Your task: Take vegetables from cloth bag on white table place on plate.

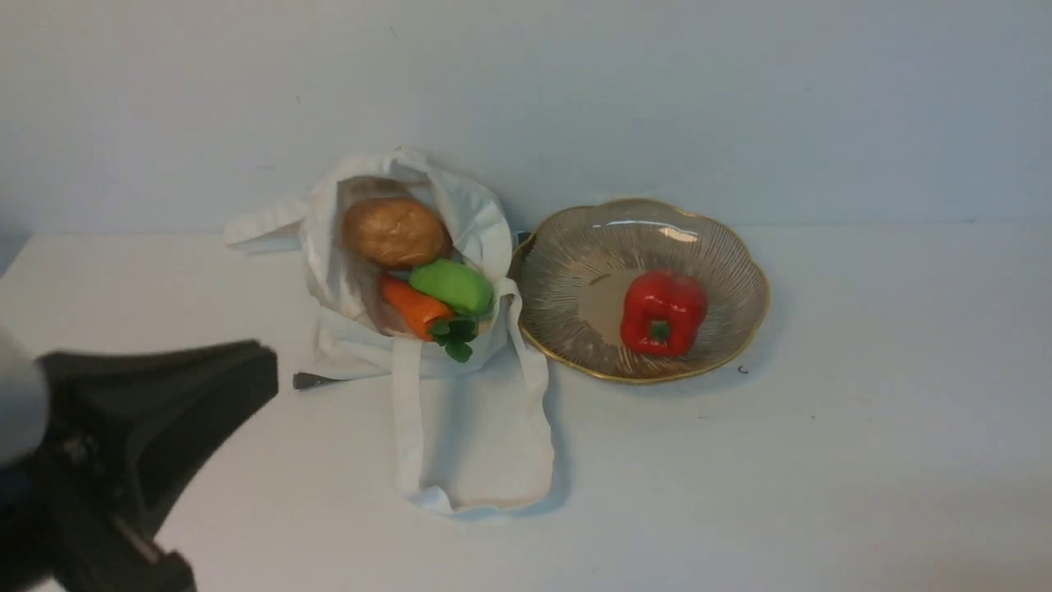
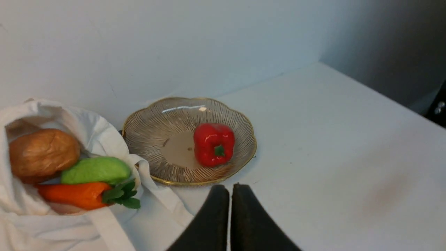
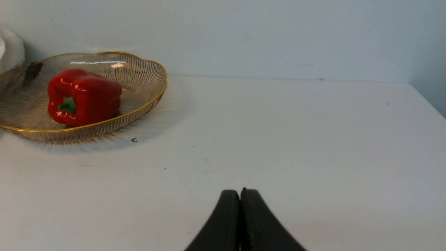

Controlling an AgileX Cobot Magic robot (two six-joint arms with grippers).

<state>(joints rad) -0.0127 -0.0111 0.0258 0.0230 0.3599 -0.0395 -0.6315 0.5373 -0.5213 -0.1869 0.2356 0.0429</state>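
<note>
Task roughly one quarter done, judged by count. The left gripper [image 2: 229, 188], jaws pressed together and empty, hangs left of the plate [image 1: 567, 263] and nearer the robot, above the white table [image 1: 822, 460]. The cloth bag [image 1: 481, 427] lies open just left of the plate and contains three vegetables not yet moved: potato [image 1: 396, 232], carrot [image 1: 413, 306] and green oval piece [image 1: 452, 285]. The red pepper [image 1: 662, 312] rests on the plate, right of its flat centre. The right gripper [image 3: 240, 191], jaws likewise together and empty, sits right of the plate over bare table.
</note>
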